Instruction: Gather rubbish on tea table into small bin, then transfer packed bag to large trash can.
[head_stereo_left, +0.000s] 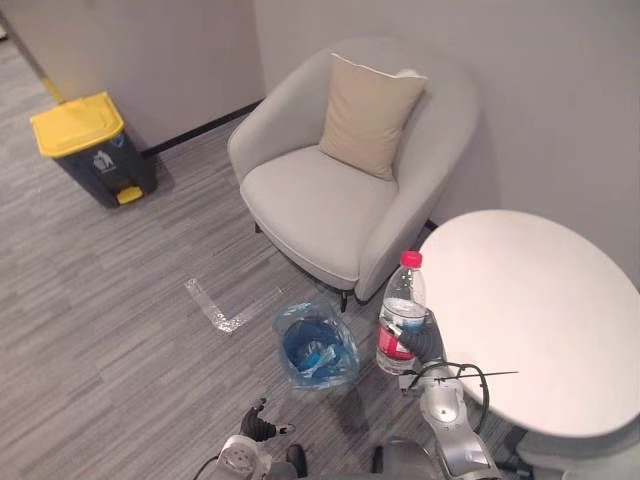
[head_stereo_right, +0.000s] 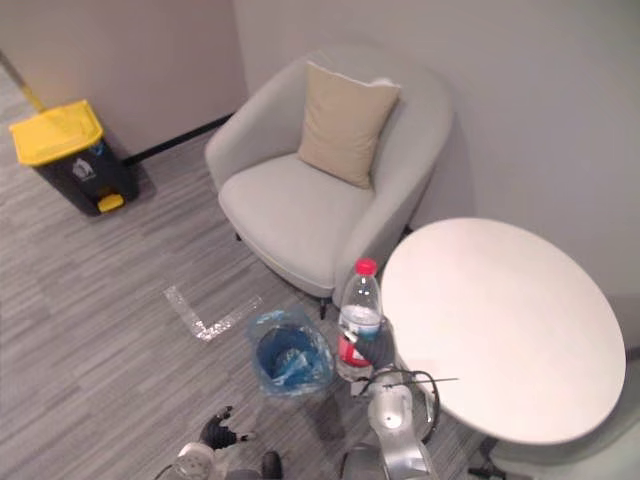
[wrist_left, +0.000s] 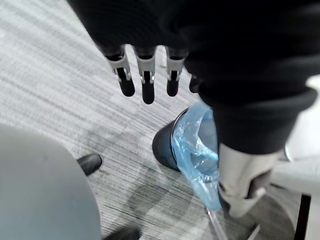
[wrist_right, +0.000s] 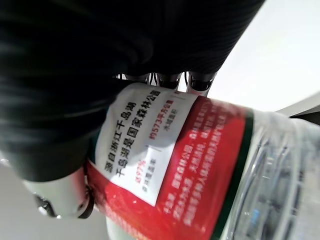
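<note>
Right wrist view, hand (wrist_right: 196, 81) clasping bottle (wrist_right: 280, 170) — red label (wrist_right: 200, 160)

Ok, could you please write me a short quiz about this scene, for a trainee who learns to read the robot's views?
1. True or false: the right hand grips the bottle.
2. The bag in the small bin is: A blue, B black, C white.
3. Fill in: the large trash can has a ____ lid.
Key: 1 true; 2 A; 3 yellow.
</note>
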